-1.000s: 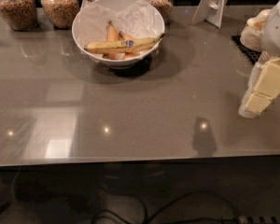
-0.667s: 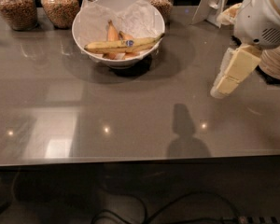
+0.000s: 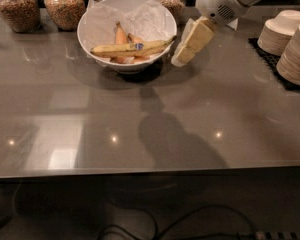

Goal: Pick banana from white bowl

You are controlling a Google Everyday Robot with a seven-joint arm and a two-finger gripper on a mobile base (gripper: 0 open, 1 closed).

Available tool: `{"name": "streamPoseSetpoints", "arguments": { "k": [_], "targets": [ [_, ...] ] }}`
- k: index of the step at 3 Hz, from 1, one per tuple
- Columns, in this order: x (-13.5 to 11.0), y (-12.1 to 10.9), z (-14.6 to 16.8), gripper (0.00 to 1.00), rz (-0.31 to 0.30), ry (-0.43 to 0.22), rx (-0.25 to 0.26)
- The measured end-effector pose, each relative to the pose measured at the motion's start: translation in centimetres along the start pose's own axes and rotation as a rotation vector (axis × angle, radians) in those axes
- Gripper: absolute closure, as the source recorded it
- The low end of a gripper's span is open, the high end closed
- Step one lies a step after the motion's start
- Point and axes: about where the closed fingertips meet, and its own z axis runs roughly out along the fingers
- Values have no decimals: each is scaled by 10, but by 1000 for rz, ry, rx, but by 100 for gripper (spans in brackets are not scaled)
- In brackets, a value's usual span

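Lying across the white bowl [image 3: 86, 30] in the upper middle of the frame, the banana [image 3: 130, 47] is seen stretched from the left side to the right rim, its dark stem tip reaching the right edge and a small blue sticker showing near its middle. Beneath and behind it, shorter orange-tinted fruits [image 3: 121, 34] are partly covered by it, and crumpled white paper [image 3: 146, 18] is seen lining the bowl's inside. The bowl is set on a grey, glossy table [image 3: 65, 134].

The gripper [image 3: 181, 58] is found just to the right of the bowl, close to the banana's stem end but outside the rim, tilted so that its cream tip points down and to the left. Nothing is held in it, and the banana is not touched by it. Whether it is open or closed cannot be told from this view. The white arm [image 3: 225, 1] enters from the upper right corner.

Four glass jars [image 3: 65, 5] filled with brown contents are lined up along the top edge behind the bowl. Stacks of small cream bowls [image 3: 282, 31] are placed on a black mat [image 3: 259, 45] at the right edge. A dark shadow [image 3: 175, 144] is cast on the table in the middle of the frame.
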Motion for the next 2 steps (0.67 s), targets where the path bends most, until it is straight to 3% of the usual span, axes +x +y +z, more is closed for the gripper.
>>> {"name": "streamPoseSetpoints", "arguments": {
  "k": [1, 2],
  "targets": [
    [0, 0, 0, 0, 0, 0, 0],
    [-12, -7, 19, 0, -61, -29, 4]
  ]
}}
